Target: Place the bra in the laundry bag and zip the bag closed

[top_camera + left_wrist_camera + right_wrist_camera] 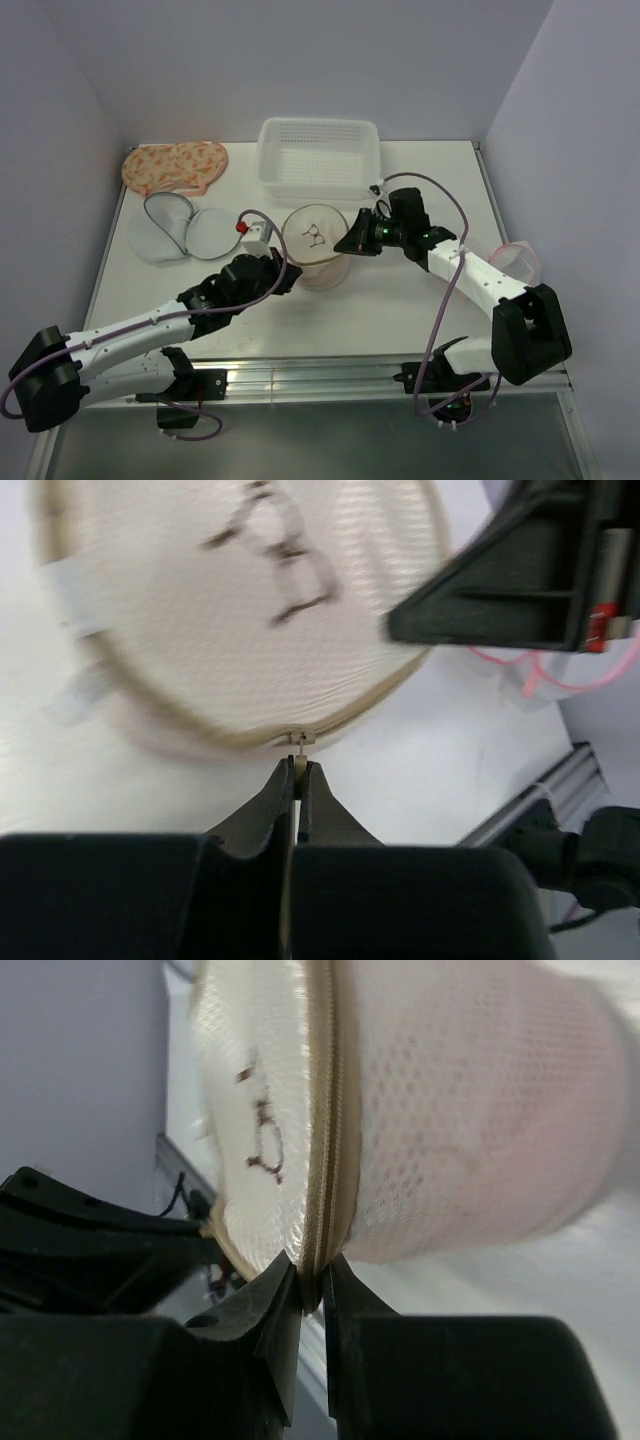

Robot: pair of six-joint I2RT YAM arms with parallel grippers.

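The laundry bag (313,240) stands upright in the middle of the table, its round face with the black drawing (270,550) turned up. Its tan zip rim (325,1110) looks zipped along the stretch that shows. The bra shows only as a pink shape through the mesh wall (520,1150). My left gripper (291,272) (300,767) is shut on the small zip pull (300,742) at the rim's near-left side. On the bag's right side, my right gripper (346,243) (313,1282) is shut on the zip rim.
A white perforated basket (320,155) stands at the back centre. A floral orange padded garment (175,165) lies at the back left, with grey-rimmed mesh bags (175,225) in front of it. A pink-rimmed mesh item (518,258) sits at the table's right edge.
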